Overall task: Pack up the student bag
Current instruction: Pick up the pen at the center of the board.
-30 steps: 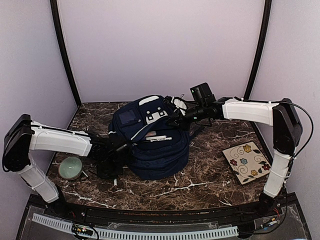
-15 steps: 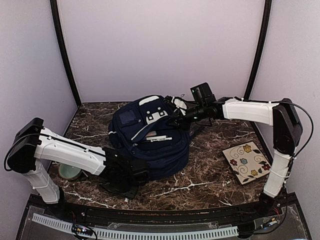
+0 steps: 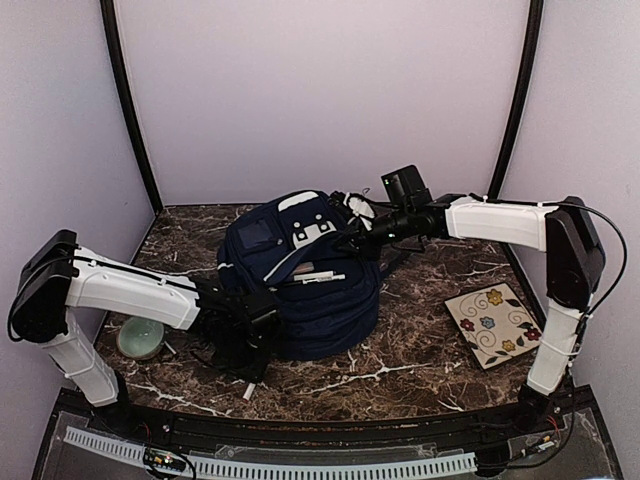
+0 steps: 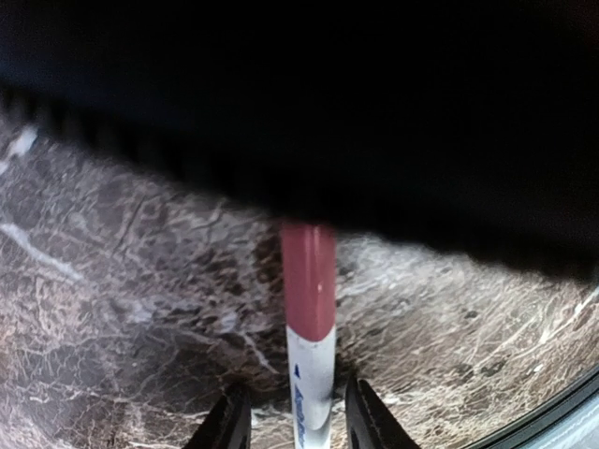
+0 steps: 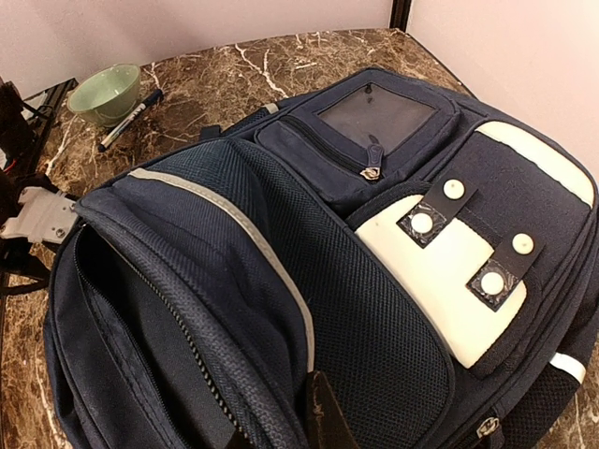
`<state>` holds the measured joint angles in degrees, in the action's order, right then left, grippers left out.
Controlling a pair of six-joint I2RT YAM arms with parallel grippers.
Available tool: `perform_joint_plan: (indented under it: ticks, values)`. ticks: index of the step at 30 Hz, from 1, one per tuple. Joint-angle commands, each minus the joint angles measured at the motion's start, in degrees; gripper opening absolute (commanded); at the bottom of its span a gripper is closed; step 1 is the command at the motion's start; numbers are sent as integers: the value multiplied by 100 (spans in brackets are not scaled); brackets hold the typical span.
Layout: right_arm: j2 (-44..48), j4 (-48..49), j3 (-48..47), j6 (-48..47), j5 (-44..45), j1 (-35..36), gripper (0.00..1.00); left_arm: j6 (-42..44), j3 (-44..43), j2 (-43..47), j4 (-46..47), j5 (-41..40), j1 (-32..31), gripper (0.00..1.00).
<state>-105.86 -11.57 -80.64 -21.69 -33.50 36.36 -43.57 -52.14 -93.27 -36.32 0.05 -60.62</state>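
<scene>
The navy student bag [image 3: 305,280] lies in the middle of the table, its front compartment unzipped and gaping [image 5: 122,318]. My right gripper [image 3: 362,232] is shut on the fabric edge of that opening, with one dark finger [image 5: 323,412] showing against the mesh. Low at the bag's near left side, my left gripper [image 3: 245,348] stands open. A white marker with a red cap [image 4: 309,309] lies between its fingers, with a gap on each side. The cap points at the bag's dark side [image 4: 374,112]. The marker's tail [image 3: 248,390] sticks out toward the table's front edge.
A pale green bowl [image 3: 140,335] stands at the left, with a dark-capped pen [image 5: 131,117] on the marble beside it. A floral tile [image 3: 495,323] lies at the right. The table's front rail [image 3: 300,425] runs just in front of the left gripper.
My left arm swung right along the bag's near side with the marker, then drew back slightly. Its jaws went from shut on the marker to open. The right arm held still.
</scene>
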Motion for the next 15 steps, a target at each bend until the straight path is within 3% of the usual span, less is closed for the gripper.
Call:
perform_joint_plan:
  ticks: [1,8,15]
  values:
    - [163,183,-13,297,-457,-17,0,385,-21,-161,347,430,23,36]
    - [171,165,-18,292,-470,-22,0,168,93,-351,265,442,26,21]
    - [189,164,-14,289,-465,-24,0,22,266,504,-227,51,20,9]
